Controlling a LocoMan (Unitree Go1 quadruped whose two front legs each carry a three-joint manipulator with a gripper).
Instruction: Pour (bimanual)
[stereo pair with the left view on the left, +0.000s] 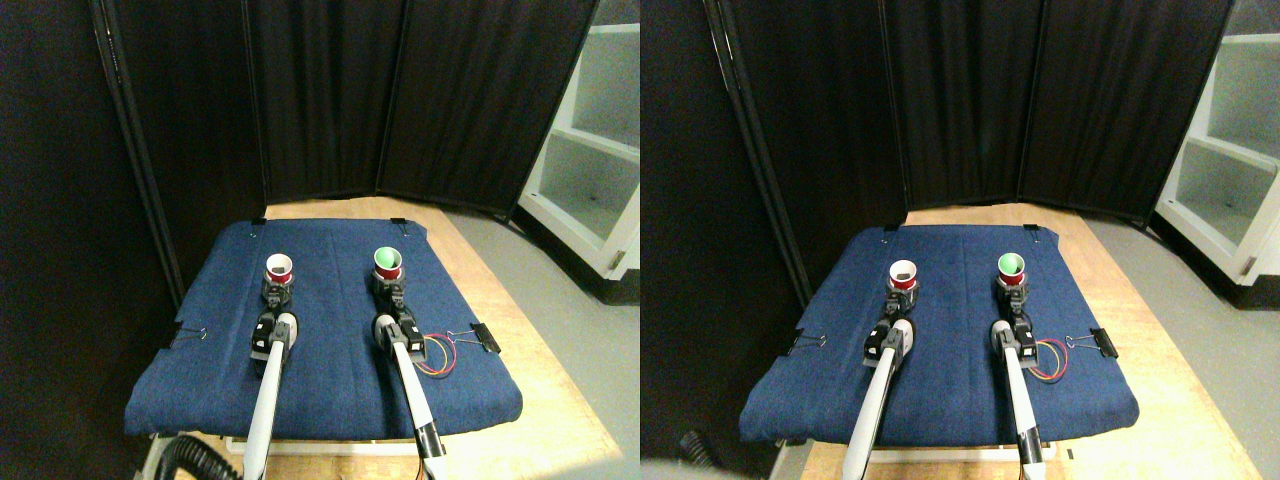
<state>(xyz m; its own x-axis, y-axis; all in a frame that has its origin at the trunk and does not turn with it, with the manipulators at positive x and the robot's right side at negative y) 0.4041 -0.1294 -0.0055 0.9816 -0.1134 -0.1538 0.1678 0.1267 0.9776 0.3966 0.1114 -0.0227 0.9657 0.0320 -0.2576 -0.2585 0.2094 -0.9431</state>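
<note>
Two small red cups stand upright on a blue cloth (330, 380). The left cup (279, 268) has a white inside with something dark at the bottom. The right cup (388, 263) is green inside. My left gripper (277, 292) sits right at the near side of the left cup's base. My right gripper (389, 288) reaches the near side of the right cup's base in the same way. Each dark gripper meets its cup, and the cups hide the jaw tips.
The cloth covers a wooden table (560, 400) and is held by binder clips (484, 338). Red and yellow wires (438, 358) lie beside my right arm. Black curtains (400, 100) close the back. A white shelf unit (590, 160) stands at the right.
</note>
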